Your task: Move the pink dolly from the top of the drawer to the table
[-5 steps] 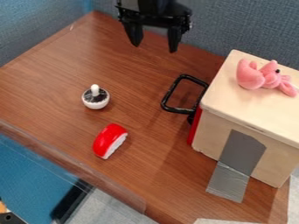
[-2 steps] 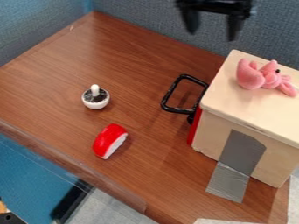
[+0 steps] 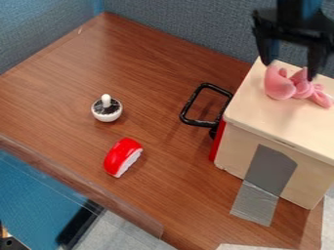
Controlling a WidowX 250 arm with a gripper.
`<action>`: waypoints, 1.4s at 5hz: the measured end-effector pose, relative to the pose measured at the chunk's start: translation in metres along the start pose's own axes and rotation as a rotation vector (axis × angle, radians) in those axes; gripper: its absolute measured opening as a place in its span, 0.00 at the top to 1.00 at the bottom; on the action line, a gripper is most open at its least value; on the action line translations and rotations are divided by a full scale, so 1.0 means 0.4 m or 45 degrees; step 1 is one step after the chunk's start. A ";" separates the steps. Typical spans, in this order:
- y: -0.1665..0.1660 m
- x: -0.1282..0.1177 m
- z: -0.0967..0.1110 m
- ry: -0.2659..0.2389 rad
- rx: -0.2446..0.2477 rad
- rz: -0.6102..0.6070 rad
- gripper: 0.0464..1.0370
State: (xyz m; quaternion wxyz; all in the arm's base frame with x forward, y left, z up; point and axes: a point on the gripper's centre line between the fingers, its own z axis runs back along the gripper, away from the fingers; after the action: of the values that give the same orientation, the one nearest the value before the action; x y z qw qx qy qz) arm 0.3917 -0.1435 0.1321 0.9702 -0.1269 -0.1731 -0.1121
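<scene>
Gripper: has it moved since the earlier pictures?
Yes. Against the wooden drawer, the gripper has moved toward the picture's right and lower, from beyond the drawer's upper left to over its top, by the pink dolly.

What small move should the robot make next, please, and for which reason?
I would probably lower the open gripper a little, so that it can come around the pink doll. The doll lies ungripped on the wooden box, and the two fingers are spread apart, with one overlapping it in the view.
</scene>
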 end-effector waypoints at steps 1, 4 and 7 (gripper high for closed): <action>-0.020 -0.013 -0.039 0.068 0.018 -0.037 0.09; 0.071 -0.033 -0.019 0.089 0.106 0.054 0.69; 0.381 -0.002 -0.001 -0.001 0.216 0.340 0.69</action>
State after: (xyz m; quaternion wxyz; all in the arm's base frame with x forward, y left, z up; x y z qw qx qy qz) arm 0.4309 0.0002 0.0999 0.9837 -0.0665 -0.1637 0.0331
